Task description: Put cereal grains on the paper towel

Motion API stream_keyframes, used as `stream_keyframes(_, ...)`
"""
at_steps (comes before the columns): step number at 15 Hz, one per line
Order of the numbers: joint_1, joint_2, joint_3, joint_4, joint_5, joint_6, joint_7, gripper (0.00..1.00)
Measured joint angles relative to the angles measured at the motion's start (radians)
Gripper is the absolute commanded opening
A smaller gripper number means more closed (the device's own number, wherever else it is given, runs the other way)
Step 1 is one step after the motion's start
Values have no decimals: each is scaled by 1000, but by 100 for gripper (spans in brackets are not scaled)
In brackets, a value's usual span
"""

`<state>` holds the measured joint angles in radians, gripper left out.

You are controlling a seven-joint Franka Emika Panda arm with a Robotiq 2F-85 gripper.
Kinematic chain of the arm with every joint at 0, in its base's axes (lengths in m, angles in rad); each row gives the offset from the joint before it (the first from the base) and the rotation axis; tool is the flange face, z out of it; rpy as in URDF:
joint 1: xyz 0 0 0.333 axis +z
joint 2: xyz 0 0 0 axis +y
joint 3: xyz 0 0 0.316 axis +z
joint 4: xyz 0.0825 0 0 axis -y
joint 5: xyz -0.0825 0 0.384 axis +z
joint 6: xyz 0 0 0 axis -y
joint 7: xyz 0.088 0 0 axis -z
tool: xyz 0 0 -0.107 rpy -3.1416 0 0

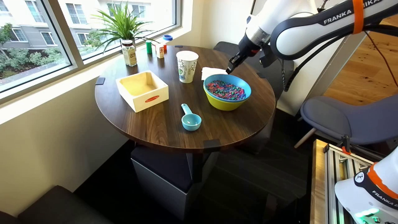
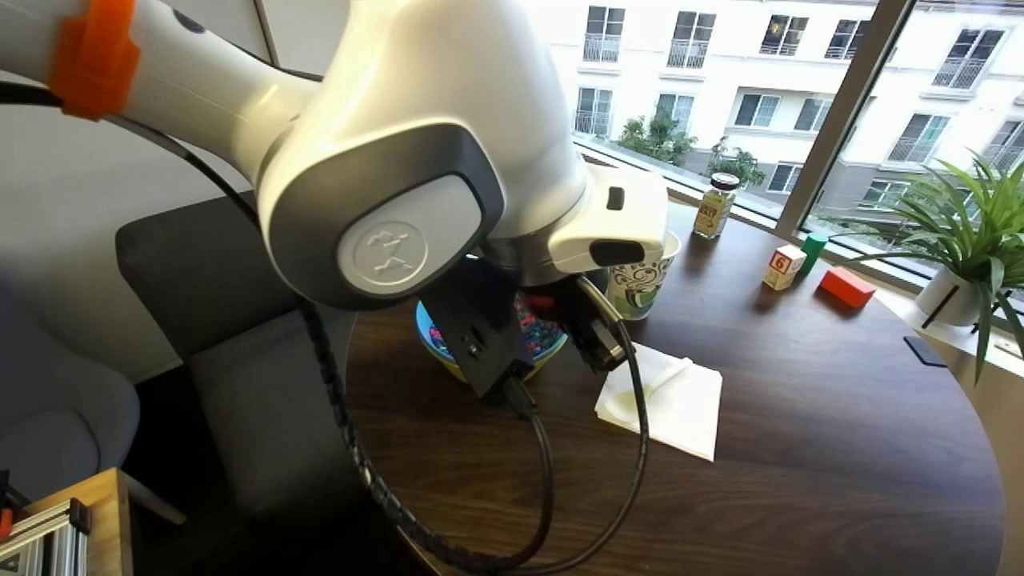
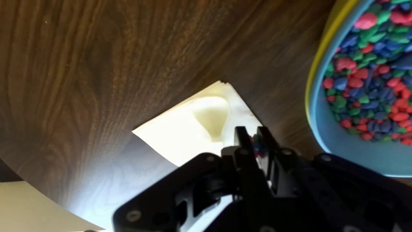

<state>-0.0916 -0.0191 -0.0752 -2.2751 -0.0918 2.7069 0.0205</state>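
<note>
- Tool [image 3: 252, 130], lower middle of the wrist view, pinches a few grains [image 3: 257, 146] in a sliver of gap, presumably so none slip out.
- Most grains sit in the blue bowl [image 3: 370, 161] at right, nested in a yellow bowl [image 1: 222, 105].
- Paper towel [image 3: 177, 132], centre, bears a spoon [image 3: 212, 119]; it likely lies near the bowl to shorten the carry.
</note>
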Motion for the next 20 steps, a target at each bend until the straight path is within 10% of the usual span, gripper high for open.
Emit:
stream_keyframes(18,-16,174,-21,116,59,37,-93,3)
stream_keyframes(20,-16,180,-18,122,63,37,-97,18)
